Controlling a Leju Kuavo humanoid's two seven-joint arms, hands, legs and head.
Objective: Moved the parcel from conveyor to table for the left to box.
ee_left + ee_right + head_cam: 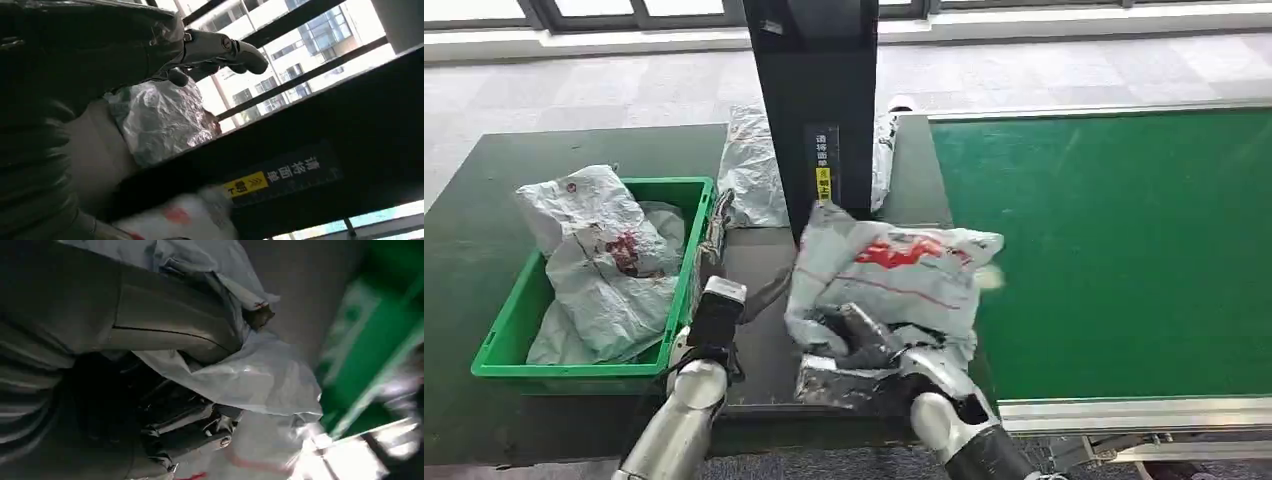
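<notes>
Right hand (874,345) grasps the grey plastic parcel (894,275), lifted over the dark table (764,350) beside the green conveyor (1114,250); transfer step in hand, set-down likely next; left hand (714,300) hovers released near the green box (499,345); beyond, black scanner post (814,100) and another bag (749,170).

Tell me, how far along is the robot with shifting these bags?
Two parcels already lie in the green bin. In hand: the right hand grips a white parcel, carrying it off the green conveyor onto the dark table. Left: setting it down so the left hand, empty, can box it.
</notes>
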